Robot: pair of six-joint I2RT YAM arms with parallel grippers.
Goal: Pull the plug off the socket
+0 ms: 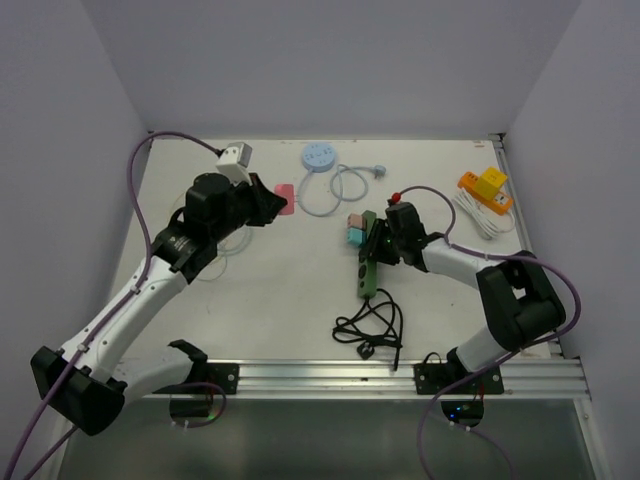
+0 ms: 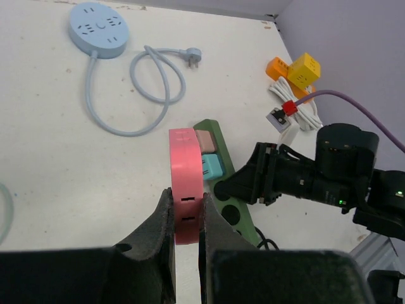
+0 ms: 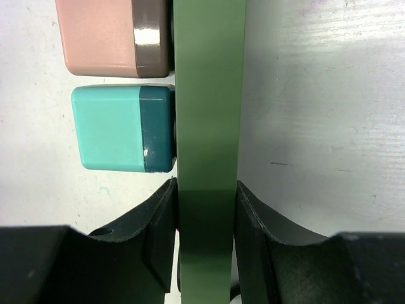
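Note:
My left gripper (image 1: 277,201) (image 2: 186,206) is shut on a pink plug (image 1: 284,192) (image 2: 185,180), gripped by its flat sides and held apart from the socket, to its upper left in the top view. The socket is a green power strip (image 1: 366,265) (image 2: 244,218) (image 3: 209,95) lying on the table. My right gripper (image 1: 376,250) (image 3: 207,202) is shut on the strip, one finger on each long side. A teal plug (image 1: 352,238) (image 3: 120,128) and a pale pink plug (image 1: 354,221) (image 3: 111,38) sit in the strip just beyond the right fingers.
A round blue socket (image 1: 319,155) with a looped cable lies at the back. Orange and yellow adaptors (image 1: 485,187) and a white cord sit at the right. The strip's black cable (image 1: 370,325) coils near the front rail.

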